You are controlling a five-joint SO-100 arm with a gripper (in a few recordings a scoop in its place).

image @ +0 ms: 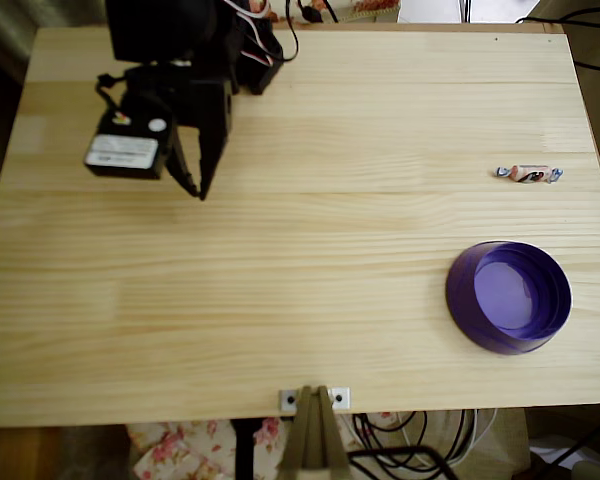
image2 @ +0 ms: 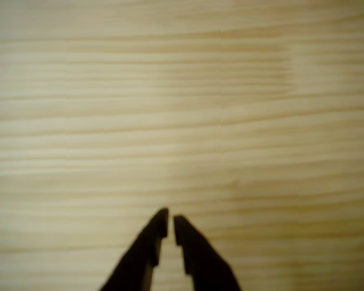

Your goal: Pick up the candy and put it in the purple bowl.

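Pine table (image: 280, 280); candy (image: 529, 173) near purple bowl (image: 508, 297); label unreadable.

You are getting soft, even light on the table (image: 280, 260) overhead; the wrist view is blurring, fingertips (image2: 161, 221) silhouetting black.

The surface (image: 280, 300) is a pale pine top of glued boards, its grain running left to right in the overhead view, evenly lit with a soft bright patch near the far right corner. At the middle of its near edge sits a small metal bracket (image: 314, 399) holding a wooden post. Below the near edge lies flowered fabric (image: 180, 445) and a tangle of dark cables (image: 410, 450). More cables (image: 580, 30) trail past the far right corner. Brown wooden floor (image: 20, 455) shows at the near left corner.
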